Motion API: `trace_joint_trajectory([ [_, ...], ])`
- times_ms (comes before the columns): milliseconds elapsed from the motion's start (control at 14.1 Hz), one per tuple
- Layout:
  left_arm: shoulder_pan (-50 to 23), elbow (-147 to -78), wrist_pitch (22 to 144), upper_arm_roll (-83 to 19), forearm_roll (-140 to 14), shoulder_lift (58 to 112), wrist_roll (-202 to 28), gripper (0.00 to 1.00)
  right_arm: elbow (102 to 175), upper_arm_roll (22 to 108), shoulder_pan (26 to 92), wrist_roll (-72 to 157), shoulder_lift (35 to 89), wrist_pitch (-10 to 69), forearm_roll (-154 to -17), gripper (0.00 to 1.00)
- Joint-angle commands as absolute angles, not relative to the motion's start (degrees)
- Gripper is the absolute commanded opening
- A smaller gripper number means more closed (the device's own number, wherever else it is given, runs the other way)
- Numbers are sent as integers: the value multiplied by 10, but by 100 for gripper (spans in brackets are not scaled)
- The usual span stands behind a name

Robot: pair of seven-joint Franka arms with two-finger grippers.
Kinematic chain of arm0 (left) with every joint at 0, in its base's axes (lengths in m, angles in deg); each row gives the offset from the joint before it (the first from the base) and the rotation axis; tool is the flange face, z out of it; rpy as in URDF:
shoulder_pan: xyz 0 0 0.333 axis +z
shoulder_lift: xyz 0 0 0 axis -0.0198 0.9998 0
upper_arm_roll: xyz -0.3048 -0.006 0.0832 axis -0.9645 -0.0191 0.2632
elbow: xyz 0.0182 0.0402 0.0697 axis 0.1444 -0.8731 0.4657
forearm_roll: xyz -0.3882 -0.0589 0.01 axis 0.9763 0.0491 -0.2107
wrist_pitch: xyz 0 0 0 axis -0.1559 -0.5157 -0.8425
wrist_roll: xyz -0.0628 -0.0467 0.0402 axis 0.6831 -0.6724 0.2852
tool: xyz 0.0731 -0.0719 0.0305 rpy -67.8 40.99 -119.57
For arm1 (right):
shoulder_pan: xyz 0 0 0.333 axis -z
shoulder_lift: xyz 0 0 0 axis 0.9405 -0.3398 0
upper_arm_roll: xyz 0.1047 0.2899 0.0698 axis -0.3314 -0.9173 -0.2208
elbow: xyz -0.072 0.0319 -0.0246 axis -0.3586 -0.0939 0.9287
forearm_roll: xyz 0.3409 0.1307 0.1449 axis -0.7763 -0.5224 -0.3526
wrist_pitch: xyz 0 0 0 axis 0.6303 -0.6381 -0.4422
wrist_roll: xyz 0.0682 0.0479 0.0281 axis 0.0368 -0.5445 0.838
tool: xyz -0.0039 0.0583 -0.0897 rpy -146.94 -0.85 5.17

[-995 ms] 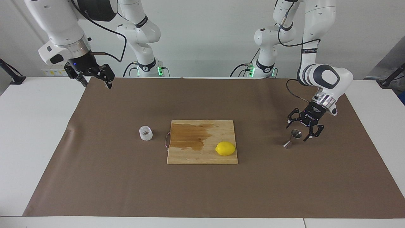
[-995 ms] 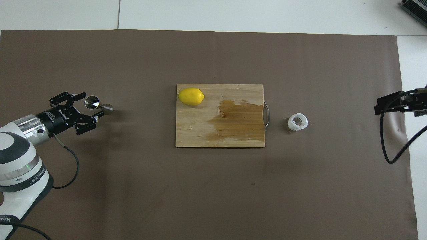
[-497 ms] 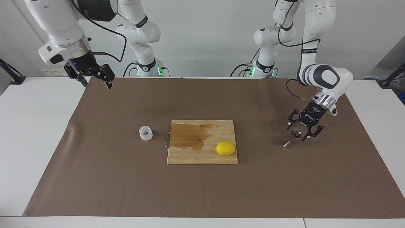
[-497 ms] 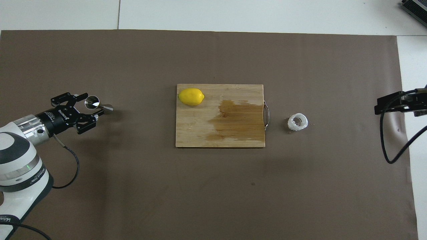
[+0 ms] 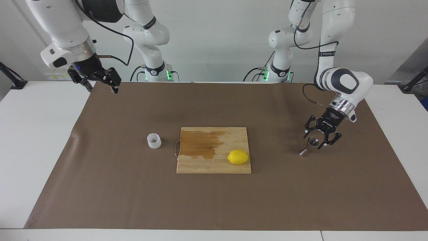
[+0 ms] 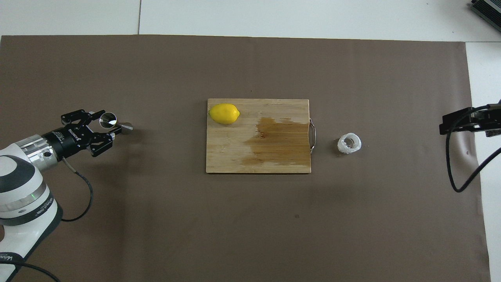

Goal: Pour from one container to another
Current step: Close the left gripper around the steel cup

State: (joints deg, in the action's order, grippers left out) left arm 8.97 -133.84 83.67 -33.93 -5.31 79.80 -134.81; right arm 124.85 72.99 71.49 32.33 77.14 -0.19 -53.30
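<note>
The small shiny steel jigger (image 5: 310, 146) stands upright on the brown mat toward the left arm's end of the table; it also shows in the overhead view (image 6: 111, 122). My left gripper (image 5: 316, 140) is low, tilted and open, with a finger on each side of the jigger's upper cone (image 6: 106, 123). The squat frosted glass cup (image 5: 154, 140) stands on the mat beside the cutting board's handle, toward the right arm's end (image 6: 349, 143). My right gripper (image 5: 100, 85) waits open and empty, raised over the mat's side edge by its base.
A wooden cutting board (image 5: 200, 164) (image 6: 235, 160) with a dark wet stain lies mid-table between cup and jigger. A yellow lemon (image 5: 238, 157) sits on its corner toward the jigger (image 6: 224, 113). The brown mat (image 5: 214, 201) covers most of the table.
My left gripper's fingers have narrowed around the jigger's upper cone. The jigger, the cup and the right arm have not moved.
</note>
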Motion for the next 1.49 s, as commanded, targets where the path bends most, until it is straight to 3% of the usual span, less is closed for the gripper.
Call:
trace_joint_trajectory([
  [0,89,-1347,846,-339,-40,794,-1348,75,1258,727,722,323,782,-8,-541,100],
  [568,90,-1347,846,-339,-40,794,-1348,68,1258,726,722,323,782,-8,-540,100],
  [853,89,-1346,848,-339,-40,795,-1348,47,1258,727,722,323,782,-8,-541,100],
  [1066,89,-1346,851,-339,-41,795,-1348,38,1258,727,722,323,782,-8,-541,100],
  [1137,88,-1345,851,-339,-41,795,-1348,32,1258,727,722,323,782,-8,-541,100],
  [1350,84,-1337,849,-339,-44,797,-1349,0,1258,726,722,322,782,-8,-540,100],
  [1421,81,-1327,848,-339,-46,797,-1350,0,1258,727,722,323,782,-8,-541,100],
])
